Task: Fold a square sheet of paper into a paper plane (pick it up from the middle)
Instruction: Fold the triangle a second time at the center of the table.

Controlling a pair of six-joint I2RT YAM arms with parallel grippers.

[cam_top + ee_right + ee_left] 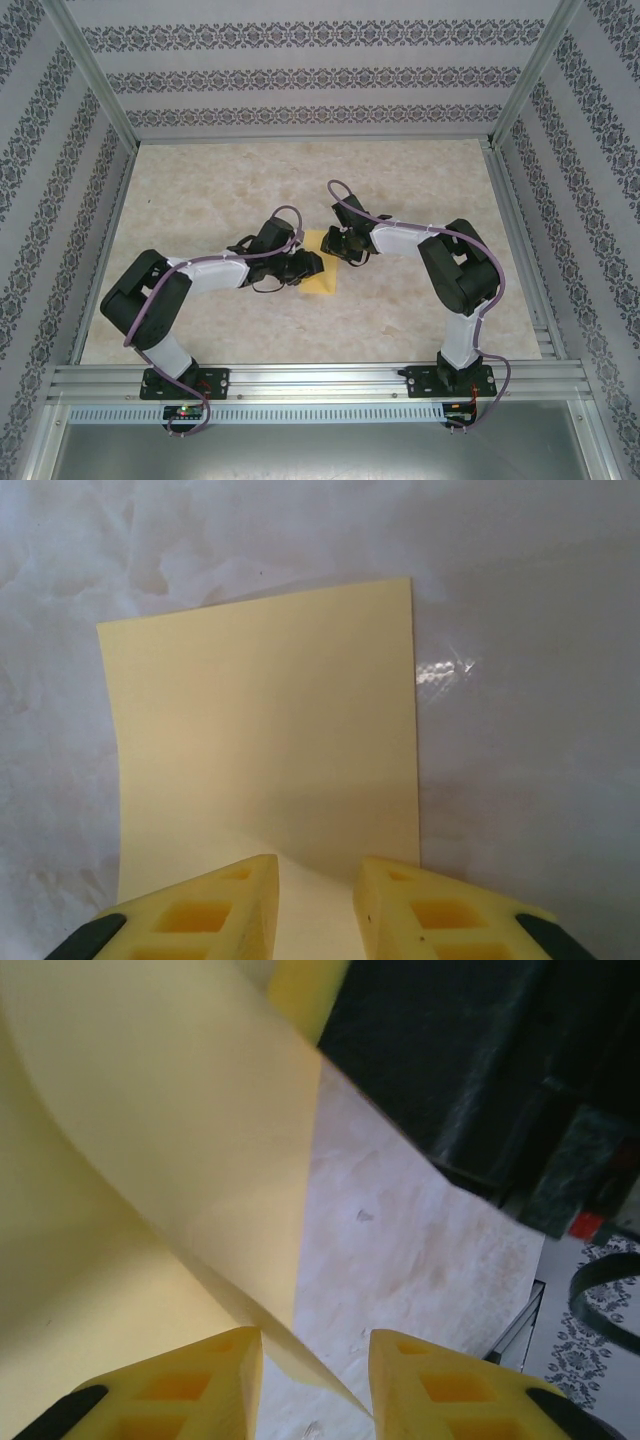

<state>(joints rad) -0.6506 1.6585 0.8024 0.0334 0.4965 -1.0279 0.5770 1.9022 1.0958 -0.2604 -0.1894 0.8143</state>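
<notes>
The square sheet of paper [323,283] is plain yellow and lies on the marble tabletop between my two grippers. In the left wrist view the sheet [150,1110] bows upward, and its lifted edge runs slantwise through the gap of my left gripper [315,1385]. That gripper's jaws stand apart, with table visible between them. My right gripper [315,910] is open over the opposite edge of the sheet [260,710], which rises slightly between its fingers. From above, the left gripper [308,264] and the right gripper [341,246] flank the sheet closely. The paper plane is not yet folded.
The right arm's dark body [480,1060] sits close ahead of the left gripper. Aluminium frame rails [300,380] and patterned walls [300,75] enclose the marble tabletop [200,190].
</notes>
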